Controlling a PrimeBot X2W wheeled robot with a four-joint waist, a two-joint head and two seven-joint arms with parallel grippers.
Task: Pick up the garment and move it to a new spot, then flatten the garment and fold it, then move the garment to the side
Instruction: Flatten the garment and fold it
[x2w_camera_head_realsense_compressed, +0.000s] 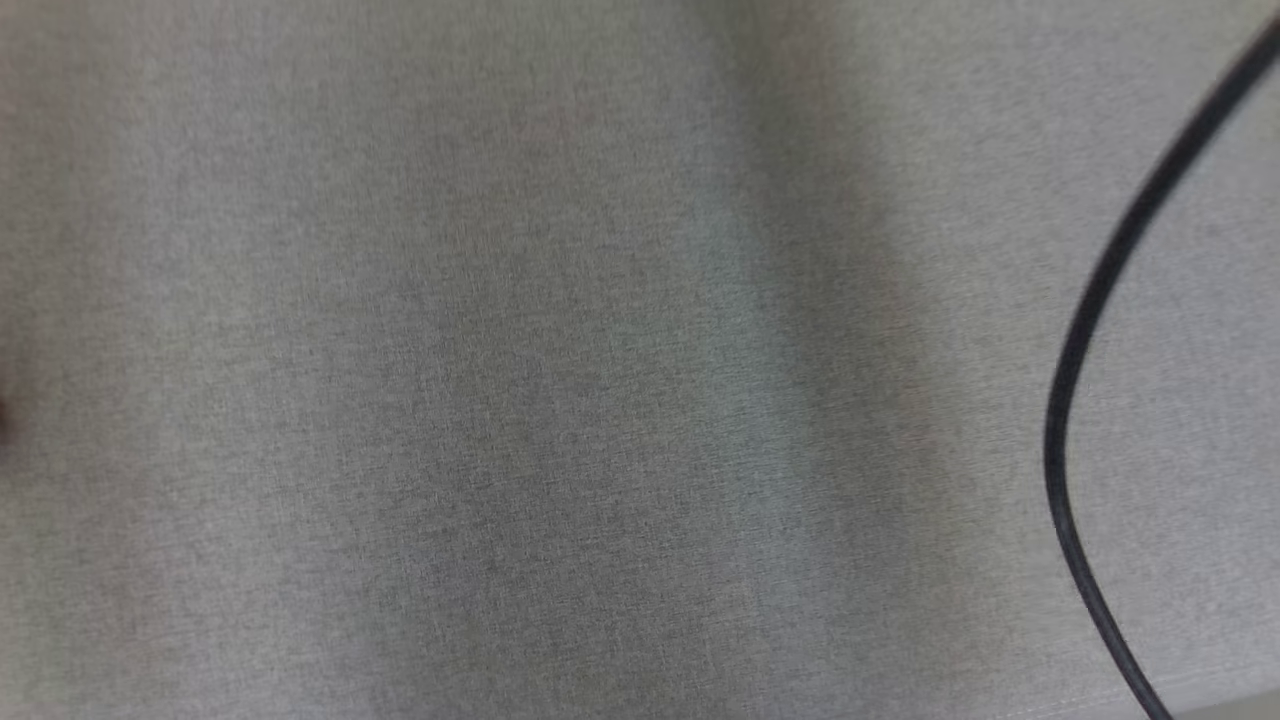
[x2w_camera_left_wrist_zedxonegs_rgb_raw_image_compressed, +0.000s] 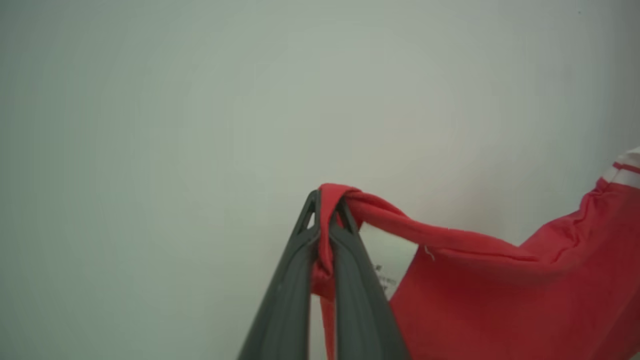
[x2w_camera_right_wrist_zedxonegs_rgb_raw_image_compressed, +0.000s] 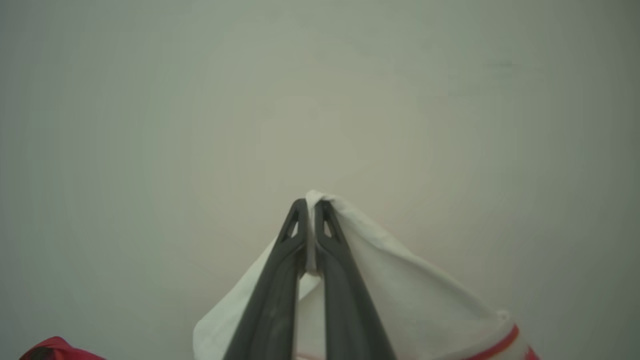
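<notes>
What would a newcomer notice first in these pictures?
The red garment, pinched in the shut left claw and draping to the lower right of its wrist view. The right claw pinches white cloth with a red stripe. In the head view, a black cable curves down the right side over grey fabric.

Wide grey surface (x2w_camera_head_realsense_compressed: 500, 400), one black cable (x2w_camera_head_realsense_compressed: 1075, 360) (thin, curved) across its right side.

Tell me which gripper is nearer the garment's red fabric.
Left. The left gripper clamps the red fabric itself; the right gripper pinches the white part, apart from the red.
</notes>
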